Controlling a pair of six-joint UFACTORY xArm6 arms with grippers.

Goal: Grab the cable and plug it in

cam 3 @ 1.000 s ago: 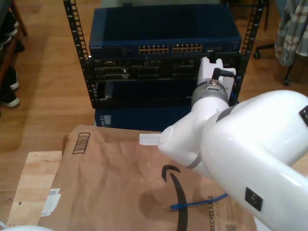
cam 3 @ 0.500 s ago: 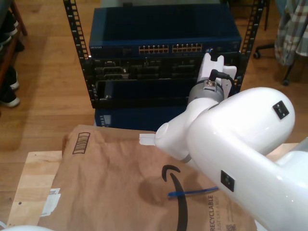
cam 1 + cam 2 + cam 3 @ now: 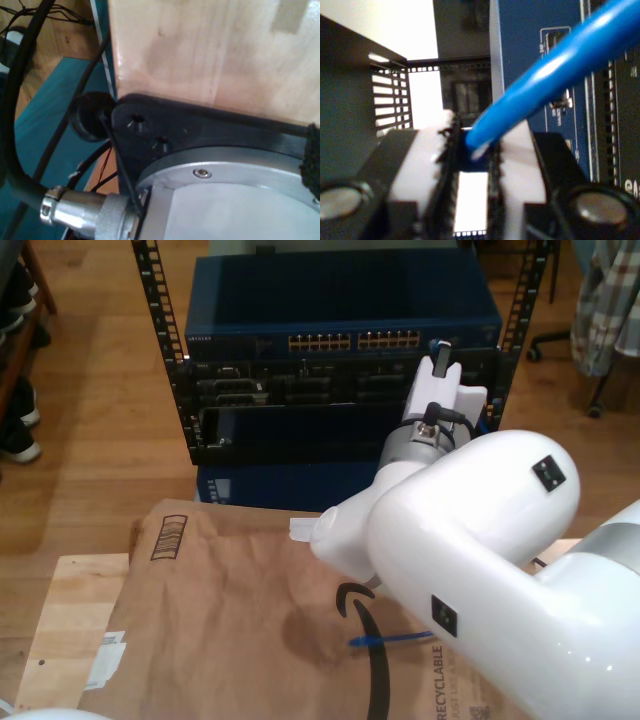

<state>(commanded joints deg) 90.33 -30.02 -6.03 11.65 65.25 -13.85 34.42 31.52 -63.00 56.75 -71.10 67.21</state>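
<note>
Cable (image 3: 555, 75), bright blue, pinched in my second hand (image 3: 472, 150) before the rack (image 3: 160, 360); first hand's state I cannot tell.

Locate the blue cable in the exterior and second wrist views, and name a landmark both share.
Exterior view: the cable lies on the brown paper, low centre, running under the white arm.
Second wrist view: the cable is clamped in my second gripper.
Shared landmark: the blue rack unit.

My second end effector (image 3: 440, 352) has advanced toward the rack (image 3: 340, 340).
</note>
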